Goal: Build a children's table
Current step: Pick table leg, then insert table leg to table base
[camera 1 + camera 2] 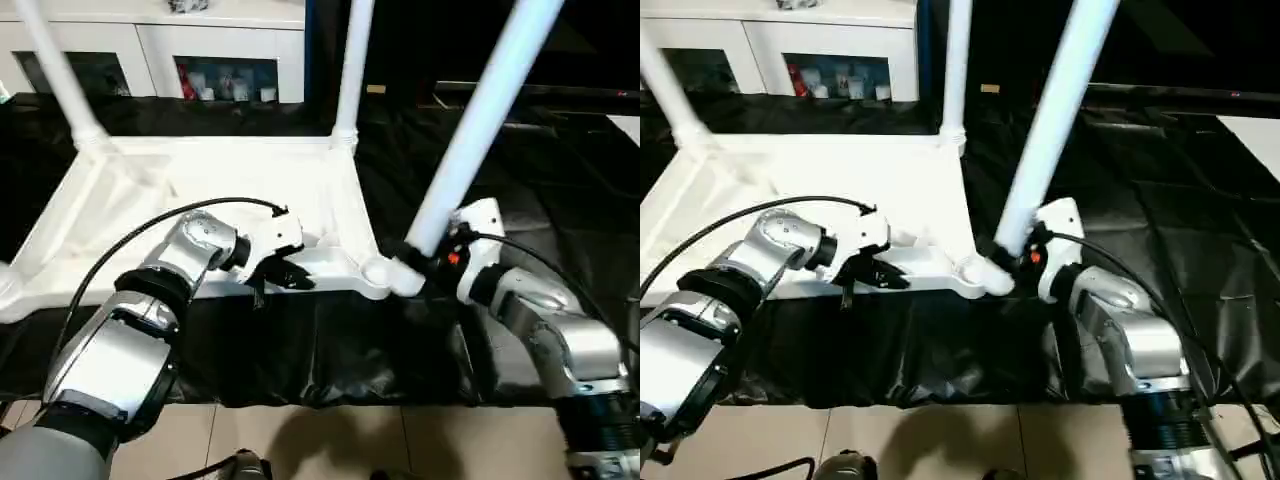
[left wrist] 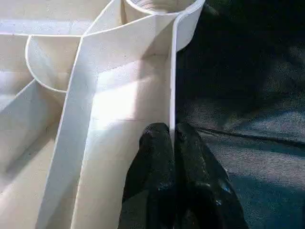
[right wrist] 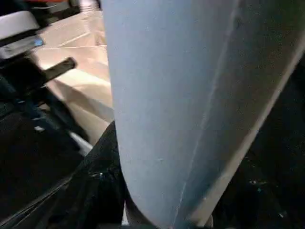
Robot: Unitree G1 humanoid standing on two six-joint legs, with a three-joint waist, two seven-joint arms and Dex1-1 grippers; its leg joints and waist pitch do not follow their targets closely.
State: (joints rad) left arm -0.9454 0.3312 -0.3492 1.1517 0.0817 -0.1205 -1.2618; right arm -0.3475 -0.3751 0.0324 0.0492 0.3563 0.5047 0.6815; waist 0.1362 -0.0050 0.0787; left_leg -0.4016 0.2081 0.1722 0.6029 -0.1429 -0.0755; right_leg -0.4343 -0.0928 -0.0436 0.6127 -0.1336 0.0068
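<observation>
Left eye view first: the upside-down table top point(image 1: 200, 200) lies on a black cloth point(image 1: 330, 350), with two legs already upright in its far corners, the far-left leg point(image 1: 55, 70) and the far-right leg point(image 1: 350, 70). At the near rim, the left gripper point(image 1: 285, 272) has its fingers pressed together, pinching the thin rim wall, as the left wrist view confirms. Further right, the right gripper point(image 1: 432, 262) clasps the tilted leg point(image 1: 480, 120) low down, its foot at the near-right corner socket point(image 1: 378, 272). Judging by that slant, the leg may jam or skid off the socket if pushed before being straightened, and the pinch on so thin a wall might slip, letting the top slide on the glossy, wrinkled cloth. Behind stands a white cabinet point(image 1: 200, 50); pale floor tiles point(image 1: 330, 440) show below.
</observation>
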